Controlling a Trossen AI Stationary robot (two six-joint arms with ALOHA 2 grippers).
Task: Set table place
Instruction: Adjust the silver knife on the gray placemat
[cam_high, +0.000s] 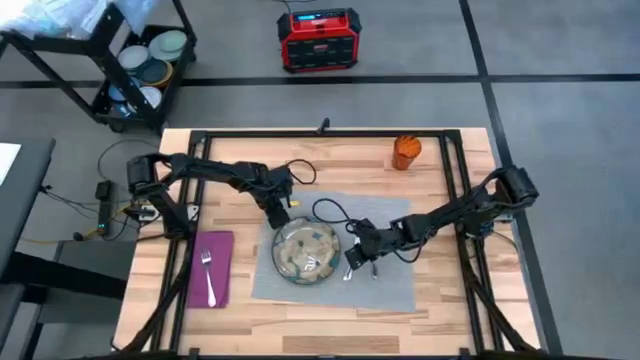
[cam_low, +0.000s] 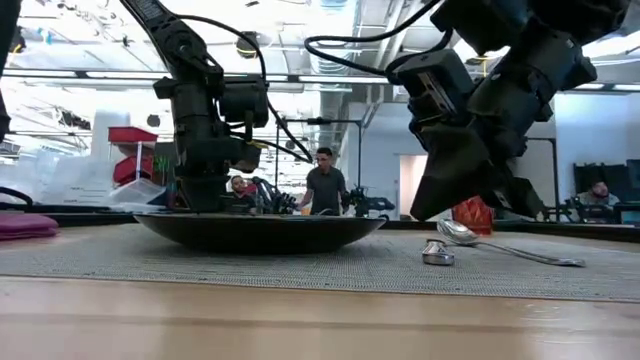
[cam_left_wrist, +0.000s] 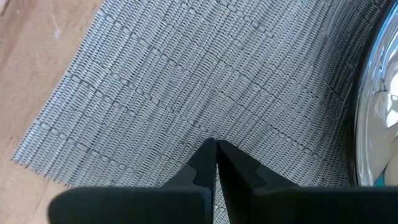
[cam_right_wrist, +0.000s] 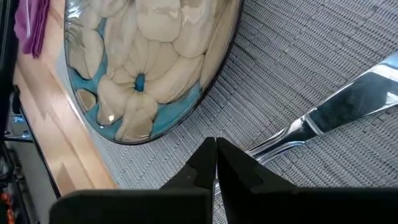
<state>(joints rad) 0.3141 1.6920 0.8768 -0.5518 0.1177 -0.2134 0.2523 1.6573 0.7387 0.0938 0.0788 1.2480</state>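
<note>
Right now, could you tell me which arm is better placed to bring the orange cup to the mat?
Probably the right: the orange cup stands on its side of the table; the left end effector sits across the plate.

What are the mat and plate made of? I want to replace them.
Mat: looks like woven vinyl or similar synthetic, grey, matte; ribbed weave shows. Plate: likely glazed ceramic, beige petals on blue; glossy reflections show. Neither is certain.

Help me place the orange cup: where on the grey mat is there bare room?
The mat is bare along its right side and near-right corner. Its middle is crowded: plate, cutlery and the right gripper beside it, with the left gripper at the plate's far rim.
</note>
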